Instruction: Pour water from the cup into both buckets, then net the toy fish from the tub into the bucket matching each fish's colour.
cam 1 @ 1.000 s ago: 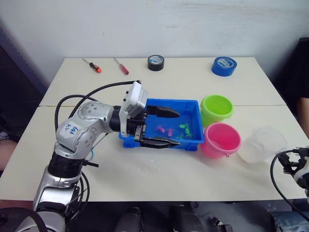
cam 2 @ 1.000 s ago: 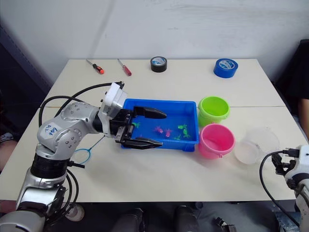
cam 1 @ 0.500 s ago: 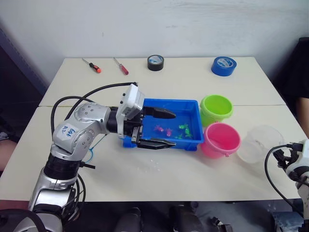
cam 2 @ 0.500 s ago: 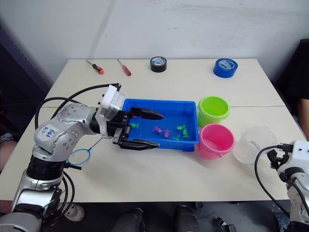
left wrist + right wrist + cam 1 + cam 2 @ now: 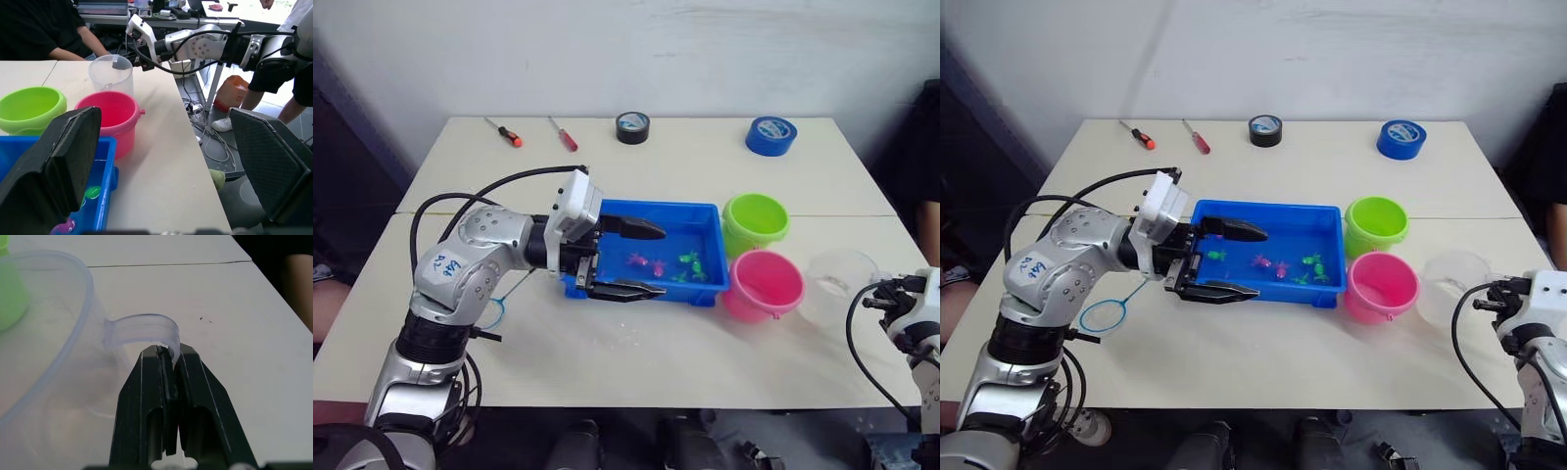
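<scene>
Right gripper [image 5: 168,355] had fingers pinched together on the handle of the cup [image 5: 1449,284], which sat just beside the pink bucket [image 5: 1380,286], on the side away from the tub [image 5: 1327,230]. Grip was on thin handle only, so the cup could twist or slip when tipped, spilling past the bucket. Left gripper [image 5: 1224,259] hung w/ fingers spread wide over the tub's near-left corner. Green bucket [image 5: 1377,225] sat by the tub's far end; toy fish [image 5: 1280,266] were inside the tub.

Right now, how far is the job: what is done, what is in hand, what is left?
Whether water was poured cannot be told. In hand: the right gripper is shut on the cup by its handle. Left: the toy fish lie in the tub; the left gripper hovers open there, the net on the table.
</scene>
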Action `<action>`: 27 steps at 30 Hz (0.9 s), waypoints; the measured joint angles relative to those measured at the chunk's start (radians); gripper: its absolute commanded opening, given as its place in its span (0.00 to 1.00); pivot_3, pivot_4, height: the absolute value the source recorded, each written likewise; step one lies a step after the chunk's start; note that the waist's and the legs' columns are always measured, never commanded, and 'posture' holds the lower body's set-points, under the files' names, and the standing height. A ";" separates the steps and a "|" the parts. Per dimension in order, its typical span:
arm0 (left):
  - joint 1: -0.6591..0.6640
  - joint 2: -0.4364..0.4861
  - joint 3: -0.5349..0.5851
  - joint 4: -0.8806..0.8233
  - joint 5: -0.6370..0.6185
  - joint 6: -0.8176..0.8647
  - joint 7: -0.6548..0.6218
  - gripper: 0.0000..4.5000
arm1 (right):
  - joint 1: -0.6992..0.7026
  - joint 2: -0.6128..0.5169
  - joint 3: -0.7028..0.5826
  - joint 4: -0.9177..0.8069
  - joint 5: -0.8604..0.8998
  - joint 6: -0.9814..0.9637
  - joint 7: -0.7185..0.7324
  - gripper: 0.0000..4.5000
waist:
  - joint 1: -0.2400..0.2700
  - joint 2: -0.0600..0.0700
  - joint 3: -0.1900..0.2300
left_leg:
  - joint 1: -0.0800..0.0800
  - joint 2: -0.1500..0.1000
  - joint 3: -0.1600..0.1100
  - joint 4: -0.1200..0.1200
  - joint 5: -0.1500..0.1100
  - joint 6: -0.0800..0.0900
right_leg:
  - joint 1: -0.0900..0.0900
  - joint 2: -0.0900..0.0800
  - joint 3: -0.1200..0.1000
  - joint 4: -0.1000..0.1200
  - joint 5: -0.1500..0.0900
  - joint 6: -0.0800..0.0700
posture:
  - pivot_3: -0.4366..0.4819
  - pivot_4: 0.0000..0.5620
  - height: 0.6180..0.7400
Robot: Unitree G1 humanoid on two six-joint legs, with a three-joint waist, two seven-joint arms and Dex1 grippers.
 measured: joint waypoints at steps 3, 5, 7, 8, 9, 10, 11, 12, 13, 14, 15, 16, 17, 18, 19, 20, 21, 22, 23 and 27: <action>0.000 0.000 0.000 0.001 -0.001 0.010 0.000 1.00 | 0.008 0.018 -0.013 -0.007 0.016 -0.008 0.002 0.02 | -0.001 0.000 0.000 | 0.000 0.000 0.000 0.000 0.000 0.000 | 0.000 0.000 0.000 0.000 0.000 0.000 | 0.48 0.27 0.97; 0.000 0.000 0.000 0.002 -0.003 0.023 0.002 1.00 | 0.015 0.033 -0.016 -0.021 0.033 -0.016 0.004 0.02 | -0.003 0.000 0.000 | 0.000 0.000 0.000 0.000 0.000 0.000 | 0.000 0.000 0.000 0.000 0.000 0.000 | 0.48 0.27 0.97; -0.001 -0.002 0.000 0.005 -0.003 0.023 0.001 1.00 | 0.017 0.035 -0.018 -0.036 0.041 -0.017 0.003 0.02 | -0.006 0.000 0.000 | 0.000 0.000 0.001 -0.001 0.000 0.000 | 0.000 0.000 0.001 0.000 0.000 0.000 | 0.48 0.27 0.97; -0.002 -0.003 0.000 0.012 -0.003 0.022 0.001 1.00 | 0.019 0.035 -0.031 -0.065 0.044 -0.016 -0.010 0.02 | -0.005 0.002 0.000 | 0.000 0.000 0.001 -0.001 0.000 0.000 | -0.001 0.000 0.000 0.000 0.000 0.000 | 0.48 0.27 0.97; -0.002 -0.004 0.000 0.023 -0.002 0.019 0.000 1.00 | 0.027 0.027 -0.046 -0.103 0.042 -0.014 -0.020 0.02 | -0.004 0.004 0.000 | -0.001 0.000 0.001 -0.001 0.000 0.000 | -0.002 0.000 0.001 0.000 0.000 0.000 | 0.48 0.27 0.97; -0.002 -0.005 -0.001 0.031 0.001 0.012 0.000 1.00 | 0.033 0.018 -0.052 -0.127 0.039 -0.014 -0.024 0.02 | -0.003 0.004 0.000 | -0.001 0.000 0.001 -0.001 0.000 0.000 | -0.002 0.000 0.001 0.001 0.000 0.000 | 0.48 0.27 0.97; -0.002 -0.010 0.000 0.037 0.015 -0.013 -0.001 1.00 | 0.045 -0.004 -0.056 -0.165 0.029 -0.014 -0.028 0.02 | -0.003 0.004 0.000 | -0.001 0.000 0.001 -0.001 0.000 0.000 | -0.002 0.000 0.001 0.000 0.000 0.000 | 0.48 0.27 0.97; -0.001 -0.012 -0.001 0.039 0.023 -0.026 -0.001 1.00 | 0.046 -0.013 -0.057 -0.187 0.023 -0.014 -0.030 0.02 | -0.003 0.004 0.000 | -0.001 0.000 0.001 -0.001 0.000 0.000 | -0.002 0.000 0.000 0.000 0.000 0.000 | 0.48 0.27 0.97; -0.001 -0.016 -0.001 0.041 0.033 -0.038 -0.001 1.00 | 0.048 -0.019 -0.058 -0.223 0.016 -0.014 -0.033 0.02 | -0.003 0.004 0.000 | -0.001 0.000 0.001 -0.001 0.000 0.000 | -0.002 0.000 0.000 0.000 0.000 0.000 | 0.48 0.27 0.97; -0.001 -0.017 -0.004 0.042 0.039 -0.045 -0.002 1.00 | 0.053 -0.022 -0.054 -0.253 0.008 -0.014 -0.036 0.02 | -0.003 0.004 0.000 | -0.001 0.000 0.001 -0.001 0.000 0.000 | -0.002 0.000 0.001 0.000 0.000 0.000 | 0.48 0.27 0.97; -0.001 -0.017 -0.008 0.043 0.046 -0.048 -0.003 1.00 | 0.058 -0.023 -0.049 -0.280 -0.002 -0.013 -0.038 0.02 | -0.003 0.004 0.000 | -0.001 0.000 0.001 -0.001 0.000 0.000 | -0.002 0.000 0.001 0.000 0.000 0.000 | 0.48 0.27 0.97; 0.000 -0.017 -0.014 0.044 0.055 -0.053 -0.005 1.00 | 0.060 -0.025 -0.045 -0.302 -0.015 -0.008 -0.043 0.02 | -0.003 0.004 0.000 | -0.001 0.000 0.001 -0.001 0.000 0.000 | -0.002 0.000 0.001 0.000 0.000 0.000 | 0.48 0.27 0.97; 0.001 -0.017 -0.019 0.044 0.064 -0.056 -0.008 1.00 | 0.061 -0.028 -0.037 -0.319 -0.030 -0.004 -0.050 0.02 | -0.004 0.004 0.000 | -0.001 0.000 0.001 -0.001 0.000 0.000 | -0.002 0.000 0.001 0.000 0.000 0.000 | 0.48 0.27 0.97; 0.004 -0.018 -0.020 0.044 0.069 -0.058 -0.011 1.00 | 0.061 -0.036 -0.026 -0.332 -0.044 -0.004 -0.053 0.02 | -0.004 0.004 0.000 | -0.001 0.000 0.001 -0.001 0.000 0.000 | -0.002 0.000 0.001 0.001 0.000 0.000 | 0.48 0.27 0.97; 0.005 -0.019 -0.020 0.044 0.072 -0.060 -0.013 1.00 | 0.061 -0.044 -0.014 -0.345 -0.058 -0.003 -0.056 0.02 | -0.004 0.004 0.000 | -0.001 0.000 0.001 -0.001 0.000 0.000 | -0.002 0.000 0.001 0.001 0.000 0.000 | 0.48 0.27 0.97; 0.006 -0.021 -0.020 0.044 0.073 -0.061 -0.014 1.00 | 0.060 -0.048 -0.008 -0.353 -0.070 -0.003 -0.058 0.02 | -0.003 0.004 0.000 | -0.001 0.000 0.001 -0.001 0.000 0.000 | -0.002 0.000 0.001 0.001 0.000 0.000 | 0.48 0.27 0.97; 0.006 -0.021 -0.020 0.044 0.075 -0.062 -0.014 1.00 | 0.060 -0.056 0.002 -0.360 -0.092 -0.004 -0.060 0.02 | -0.003 0.004 0.000 | -0.001 0.000 0.001 -0.001 0.000 0.000 | -0.002 0.000 0.001 0.000 0.000 0.000 | 0.48 0.27 0.97; 0.007 -0.021 -0.020 0.045 0.081 -0.062 -0.014 1.00 | 0.060 -0.072 0.021 -0.365 -0.117 -0.005 -0.062 0.02 | -0.003 0.004 0.000 | -0.001 0.000 0.001 -0.001 0.000 0.000 | -0.002 0.000 0.001 0.000 0.000 0.000 | 0.48 0.27 0.97; 0.008 -0.021 -0.021 0.046 0.085 -0.062 -0.014 1.00 | 0.060 -0.084 0.034 -0.370 -0.137 -0.006 -0.062 0.02 | -0.003 0.004 0.000 | -0.001 0.000 0.001 -0.001 0.000 0.000 | -0.002 0.000 0.001 0.000 0.000 0.000 | 0.48 0.27 0.97; 0.013 -0.023 -0.031 0.053 0.098 -0.061 -0.013 1.00 | 0.056 -0.096 0.085 -0.393 -0.222 -0.039 -0.062 0.02 | -0.003 0.004 0.000 | -0.001 0.000 0.001 -0.001 0.000 0.000 | -0.002 0.001 0.001 0.000 0.000 0.000 | 0.48 0.27 0.97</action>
